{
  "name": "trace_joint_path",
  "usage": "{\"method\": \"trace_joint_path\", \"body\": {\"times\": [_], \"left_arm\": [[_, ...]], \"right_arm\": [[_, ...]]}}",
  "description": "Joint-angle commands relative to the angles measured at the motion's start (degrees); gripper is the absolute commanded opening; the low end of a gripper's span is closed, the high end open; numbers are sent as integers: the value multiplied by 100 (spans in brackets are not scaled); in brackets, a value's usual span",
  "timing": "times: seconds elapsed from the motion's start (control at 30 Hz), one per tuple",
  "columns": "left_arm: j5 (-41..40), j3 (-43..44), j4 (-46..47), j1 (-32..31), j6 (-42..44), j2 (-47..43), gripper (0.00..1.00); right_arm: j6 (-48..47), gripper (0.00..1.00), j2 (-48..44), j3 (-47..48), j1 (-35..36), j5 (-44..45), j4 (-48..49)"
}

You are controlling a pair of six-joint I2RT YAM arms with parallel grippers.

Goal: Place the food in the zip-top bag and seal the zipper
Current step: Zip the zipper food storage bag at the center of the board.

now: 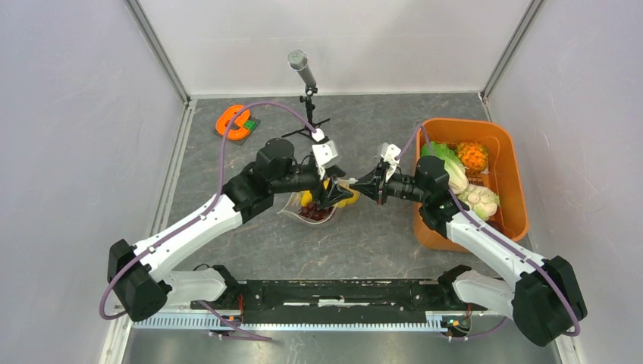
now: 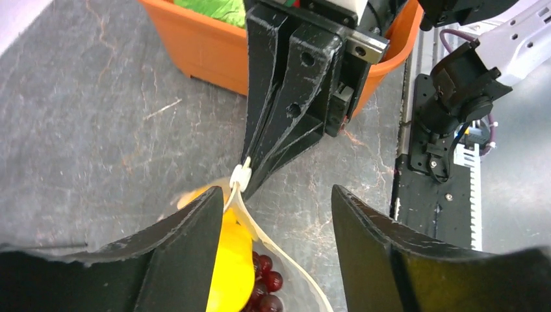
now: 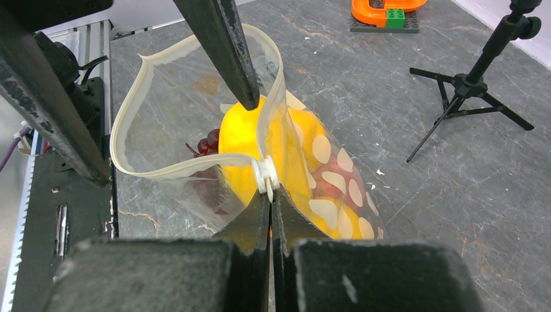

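Note:
The clear dotted zip-top bag [image 1: 317, 211] lies mid-table with its mouth open. It holds yellow food [image 3: 243, 140], dark grapes [image 3: 209, 143] and a red piece [image 3: 333, 177]. My right gripper [image 3: 269, 195] is shut on the white slider [image 3: 265, 174] at one end of the zipper strip [image 3: 162, 170]. It also shows in the left wrist view [image 2: 249, 183]. My left gripper [image 2: 276, 192] is open. Both fingers are still outside the bag, above and around its open mouth. From above the two grippers, left [image 1: 334, 199] and right [image 1: 362, 187], nearly meet.
The orange tub [image 1: 509, 163] at the right holds green lettuce [image 1: 447, 161], an orange pineapple [image 1: 473, 156] and a pale piece [image 1: 481, 200]. A microphone on a tripod [image 1: 306, 91] stands at the back. An orange toy with a green brick [image 1: 235, 121] lies back left.

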Motion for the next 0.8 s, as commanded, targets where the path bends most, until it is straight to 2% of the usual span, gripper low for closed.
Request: {"method": "trace_joint_path", "body": {"times": [0.0, 0.17, 0.37, 0.63, 0.77], "left_arm": [[533, 134, 572, 6, 890, 232, 65], [815, 212, 396, 6, 1271, 501, 47], [1112, 229, 340, 6, 1412, 649, 39], [837, 221, 351, 6, 1504, 661, 43], [565, 125, 515, 6, 1550, 496, 50]], "right_arm": [[-221, 0, -149, -21, 16, -39, 105], [-283, 0, -207, -53, 16, -35, 78], [-312, 0, -232, -92, 17, -21, 60], [-319, 0, -266, -121, 16, -50, 55], [-319, 0, -258, -113, 16, -44, 37]]}}
